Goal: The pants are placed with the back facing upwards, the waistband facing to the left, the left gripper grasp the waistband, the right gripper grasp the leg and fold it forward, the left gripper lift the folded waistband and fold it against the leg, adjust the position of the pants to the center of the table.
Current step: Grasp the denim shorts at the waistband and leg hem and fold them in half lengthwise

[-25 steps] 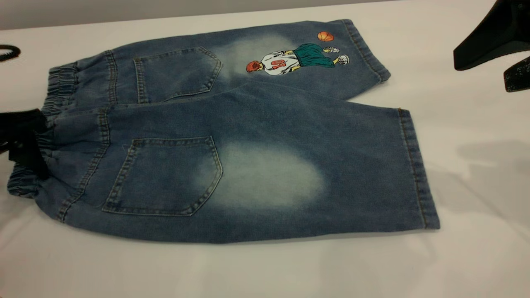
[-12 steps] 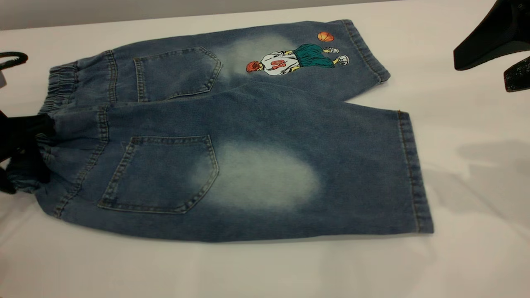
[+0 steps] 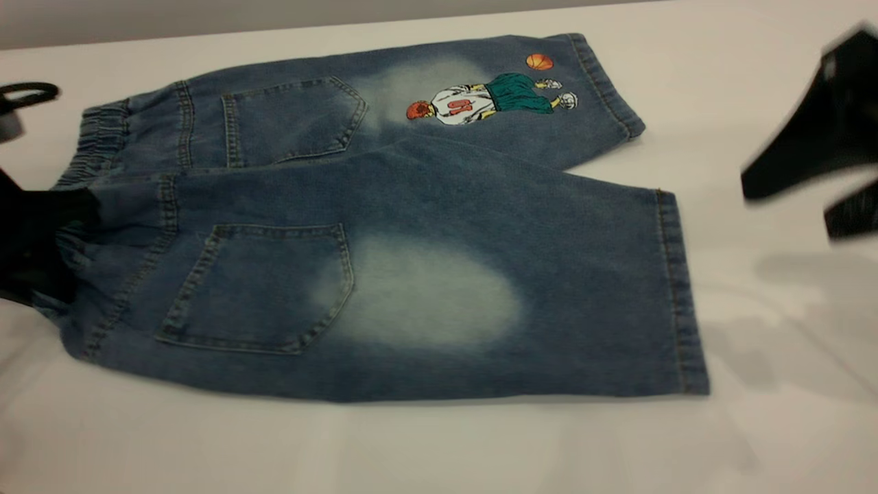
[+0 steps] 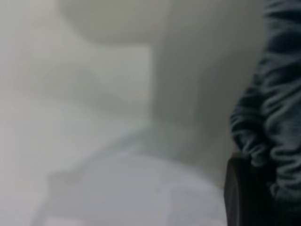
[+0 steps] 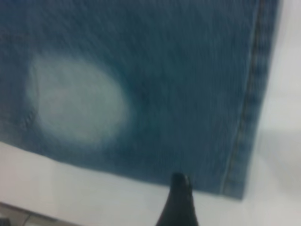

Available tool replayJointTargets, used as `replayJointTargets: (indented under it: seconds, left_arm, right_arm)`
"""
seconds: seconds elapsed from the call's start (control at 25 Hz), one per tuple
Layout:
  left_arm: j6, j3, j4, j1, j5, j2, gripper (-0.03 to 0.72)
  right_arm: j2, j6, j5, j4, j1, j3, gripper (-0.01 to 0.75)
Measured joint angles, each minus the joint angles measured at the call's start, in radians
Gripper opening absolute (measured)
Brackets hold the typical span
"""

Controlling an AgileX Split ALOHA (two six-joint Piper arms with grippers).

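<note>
On the white desk (image 3: 754, 439) I see the pants (image 3: 384, 226) lying flat, back up. My left hand (image 3: 41, 240) is clenched on the waistband (image 3: 96, 144) at its near end. My right hand (image 3: 823, 185) hovers past the leg (image 3: 549, 288) hem, apart from it; grip unclear.

Even, soft overhead light; faint grey shadows on bench (image 3: 789, 309). Right gripper (image 3: 823, 171) motion-blurred. Both wrist views out of focus.

A plain white tabletop (image 3: 439, 446) is stretching under both end effectors, suggesting a bare robot test lab.
</note>
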Motion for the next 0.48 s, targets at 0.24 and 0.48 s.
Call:
replayJointTargets:
  seconds: [0.24,0.48]
  left_arm:
    - [0.004,0.001,0.003,-0.136,0.031,-0.004,0.144]
    - [0.006,0.001,0.003,-0.191,0.053,-0.004,0.144]
  right_arm:
    - [0.102,-0.050,0.001,0.054,0.000,0.018,0.518]
    - [0.211,-0.209,-0.029,0.208,0.000,0.017,0.518]
